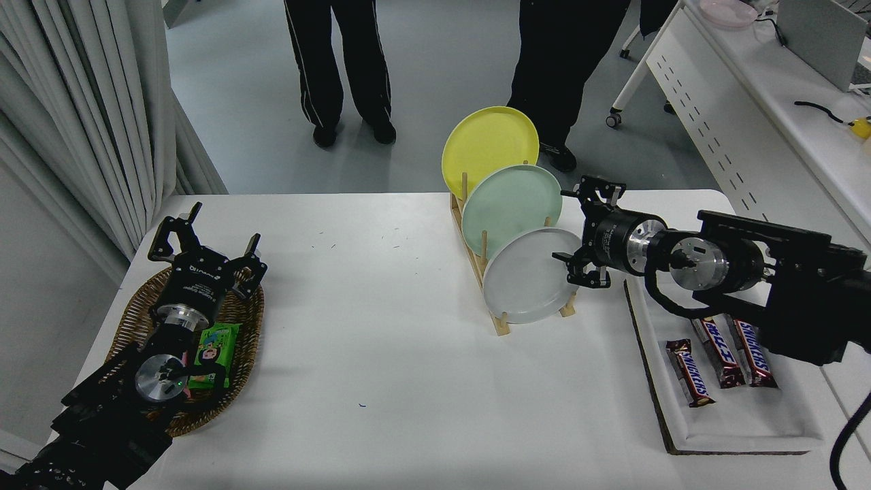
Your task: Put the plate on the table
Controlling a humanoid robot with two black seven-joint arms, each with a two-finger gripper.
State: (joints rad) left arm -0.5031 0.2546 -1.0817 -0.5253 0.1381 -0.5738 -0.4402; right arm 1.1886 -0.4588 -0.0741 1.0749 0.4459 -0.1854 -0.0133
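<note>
The light grey plate [527, 278] stands on edge in the front slot of a wooden rack [501, 325] on the white table [381, 354]. My right gripper [575, 228] is open at the plate's right rim, one finger above and one finger over the rim's right edge. Whether it touches the plate I cannot tell. My left gripper [204, 235] is open and parked over a wicker basket [136, 320] at the lower left.
A mint green plate [510, 204] and a yellow plate [488, 146] stand behind the grey one in the rack. A white tray [742, 422] with three chocolate bars lies at the right. Two people stand beyond the table. A white perforated desk [735, 129] stands at the far right.
</note>
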